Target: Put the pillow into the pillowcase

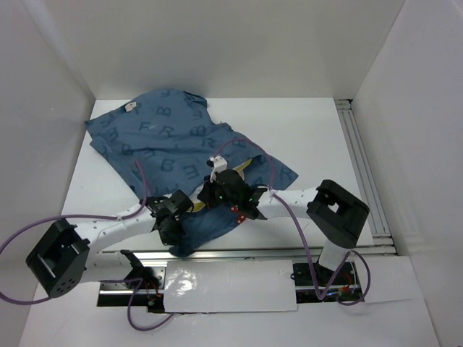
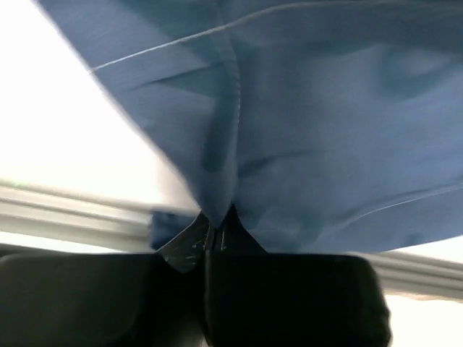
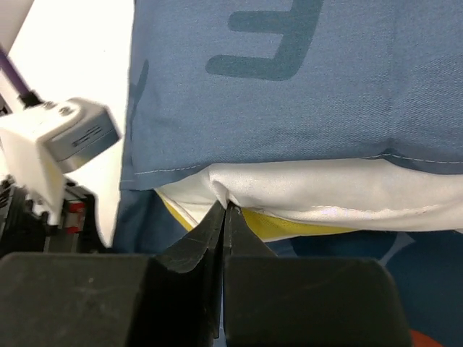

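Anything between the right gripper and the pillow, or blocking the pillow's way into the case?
Nothing visible. The right gripper is shut directly on the plump white yellow-banded pillow at the hem of the dusty-blue letter-printed fabric pillowcase; the left gripper pinches that fabric.

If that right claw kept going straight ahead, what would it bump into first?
The white pillow: the right claw looks shut on its edge, and the pillowcase hem lies just beyond, though depth is hard to judge.
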`<state>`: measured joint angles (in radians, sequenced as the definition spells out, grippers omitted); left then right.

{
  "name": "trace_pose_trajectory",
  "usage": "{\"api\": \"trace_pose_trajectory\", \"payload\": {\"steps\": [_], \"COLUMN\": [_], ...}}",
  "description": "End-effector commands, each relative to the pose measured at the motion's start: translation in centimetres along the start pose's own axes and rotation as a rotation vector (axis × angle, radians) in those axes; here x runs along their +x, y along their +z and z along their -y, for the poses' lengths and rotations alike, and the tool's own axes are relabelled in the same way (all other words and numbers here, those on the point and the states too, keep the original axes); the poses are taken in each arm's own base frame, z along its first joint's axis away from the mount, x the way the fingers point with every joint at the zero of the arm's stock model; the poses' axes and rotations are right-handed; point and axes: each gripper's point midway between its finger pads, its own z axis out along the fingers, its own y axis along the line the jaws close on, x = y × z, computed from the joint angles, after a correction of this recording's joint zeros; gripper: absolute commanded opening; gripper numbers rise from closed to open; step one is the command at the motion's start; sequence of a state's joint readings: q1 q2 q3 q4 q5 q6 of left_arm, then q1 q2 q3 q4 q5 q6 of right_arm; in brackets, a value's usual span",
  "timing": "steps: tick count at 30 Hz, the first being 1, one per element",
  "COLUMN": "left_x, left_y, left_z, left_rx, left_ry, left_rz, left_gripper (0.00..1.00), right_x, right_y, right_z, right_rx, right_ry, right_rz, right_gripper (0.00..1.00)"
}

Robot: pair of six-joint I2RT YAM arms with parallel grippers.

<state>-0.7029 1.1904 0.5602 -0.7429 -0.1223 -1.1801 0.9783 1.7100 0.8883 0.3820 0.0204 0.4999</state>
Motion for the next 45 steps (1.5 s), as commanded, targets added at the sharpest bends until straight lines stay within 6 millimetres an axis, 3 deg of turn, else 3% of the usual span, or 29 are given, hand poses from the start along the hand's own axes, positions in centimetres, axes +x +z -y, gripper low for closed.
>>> {"api": "trace_pose_trajectory", "payload": {"steps": [1, 6, 8, 12, 14, 16, 21, 22, 23, 24, 25, 27, 28, 31, 32, 33, 34, 36, 37, 40, 42, 45], "left_x": [-3.0, -0.2, 1.3, 3.5, 3.9, 3.9, 4.5, 4.6, 4.4, 4.1, 3.8, 2.4, 1.9, 0.1, -0.7, -0.8, -0.9, -1.6, -1.9, -4.3, -6.0, -9.0], "left_y": [0.1, -0.7, -1.8, -4.0, -4.3, -4.4, -4.3, -4.7, -5.4, -5.6, -5.7, -6.3, -6.5, -8.5, -10.0, -10.8, -11.3, -13.2, -13.8, -15.7, -16.1, -15.3], "left_z": [5.2, 8.1, 9.6, 11.7, 11.7, 11.5, 10.8, 10.6, 10.9, 10.8, 9.5, 9.0, 8.7, 8.0, 9.0, 9.0, 9.7, 11.3, 11.8, 13.8, 15.3, 16.1], "left_rx": [0.128, 0.228, 0.284, 0.378, 0.369, 0.358, 0.342, 0.343, 0.349, 0.339, 0.277, 0.194, 0.155, 0.038, 0.052, 0.047, 0.059, 0.107, 0.122, 0.117, 0.07, -0.024], "left_ry": [0.034, 0.147, 0.204, 0.265, 0.266, 0.268, 0.323, 0.342, 0.374, 0.391, 0.406, 0.414, 0.418, 0.422, 0.414, 0.444, 0.461, 0.499, 0.511, 0.535, 0.586, 0.591], "left_rz": [0.148, 0.12, 0.12, 0.115, 0.126, 0.123, 0.093, 0.085, 0.093, 0.106, 0.111, 0.176, 0.192, 0.248, 0.282, 0.291, 0.297, 0.331, 0.349, 0.452, 0.499, 0.53], "left_gripper": [0.0, 0.0, 0.0, 0.0, 0.0, 0.0, 0.0, 0.0, 0.0, 0.05, 0.14, 0.3, 0.44, 0.56, 0.64, 0.74, 0.87, 1.0, 1.0, 1.0, 1.0, 1.0], "right_x": [-6.0, -7.8, -9.3, -10.1, -9.4, -8.9, -3.9, -2.5, -2.2, -1.9, -1.9, -3.4, -3.0, -4.9, -5.1, -6.8, -6.7, -6.7, -7.5, -6.8, -6.2, -4.8], "right_y": [-0.2, 0.9, 1.1, 2.2, 2.5, 2.6, 2.3, 1.7, 1.0, -0.6, -1.4, -3.8, -4.8, -8.3, -9.2, -10.8, -11.7, -13.4, -15.0, -17.7, -18.5, -19.1], "right_z": [-4.0, -4.9, -5.3, -6.6, -6.8, -5.7, -2.8, -2.2, -1.3, -0.5, -0.1, 1.2, 2.0, 3.4, 4.2, 4.7, 4.9, 6.1, 7.1, 9.8, 11.0, 12.6], "right_rx": [-0.093, -0.108, -0.129, -0.191, -0.204, -0.186, -0.199, -0.173, -0.154, -0.126, -0.104, -0.019, 0.027, 0.135, 0.174, 0.209, 0.224, 0.284, 0.328, 0.431, 0.468, 0.492], "right_ry": [-0.005, 0.019, 0.048, 0.065, 0.071, 0.075, 0.053, 0.049, 0.048, 0.044, 0.045, 0.037, 0.031, 0.034, 0.062, 0.068, 0.067, 0.096, 0.105, 0.148, 0.183, 0.227], "right_rz": [0.181, 0.226, 0.271, 0.273, 0.237, 0.23, 0.014, -0.047, -0.059, -0.066, -0.064, -0.008, -0.028, 0.028, 0.04, 0.096, 0.098, 0.109, 0.154, 0.155, 0.149, 0.105], "right_gripper": [0.0, 0.0, 0.0, 0.0, 0.0, 0.0, 0.01, 0.06, 0.2, 0.28, 0.37, 0.56, 0.6, 0.68, 0.72, 0.75, 0.78, 0.85, 0.88, 0.94, 0.97, 0.97]}}
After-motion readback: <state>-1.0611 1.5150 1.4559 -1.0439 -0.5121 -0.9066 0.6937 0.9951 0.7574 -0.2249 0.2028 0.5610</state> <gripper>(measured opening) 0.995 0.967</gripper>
